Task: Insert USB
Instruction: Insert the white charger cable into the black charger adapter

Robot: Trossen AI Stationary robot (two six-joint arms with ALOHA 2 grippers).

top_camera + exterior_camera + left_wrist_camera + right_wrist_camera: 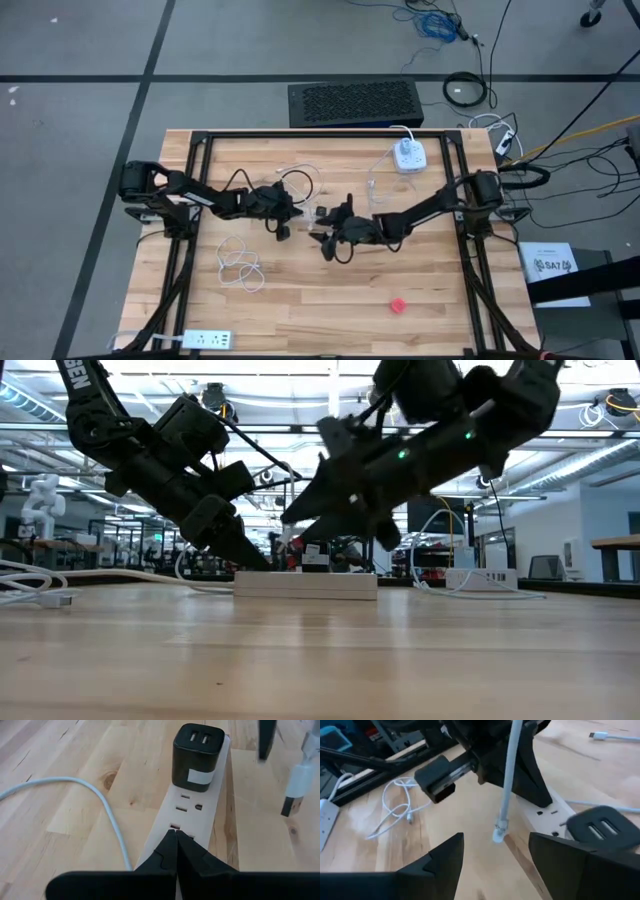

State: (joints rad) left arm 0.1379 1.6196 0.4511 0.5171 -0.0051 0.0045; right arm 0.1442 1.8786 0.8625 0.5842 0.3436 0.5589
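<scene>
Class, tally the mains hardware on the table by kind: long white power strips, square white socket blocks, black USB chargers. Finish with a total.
Long white power strips: 2 (mid-table; front-left edge)
Square white socket blocks: 1
Black USB chargers: 1, plugged into the mid-table strip
Total: 4

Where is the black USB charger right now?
The black USB charger is plugged into the white power strip mid-table; the shut left pincer presses the strip's other end, and the right pincer is nearby.

Overhead view straight down, low view level across table (pixel 320 660), wrist views close, all sharing power strip (pixel 192 810).
</scene>
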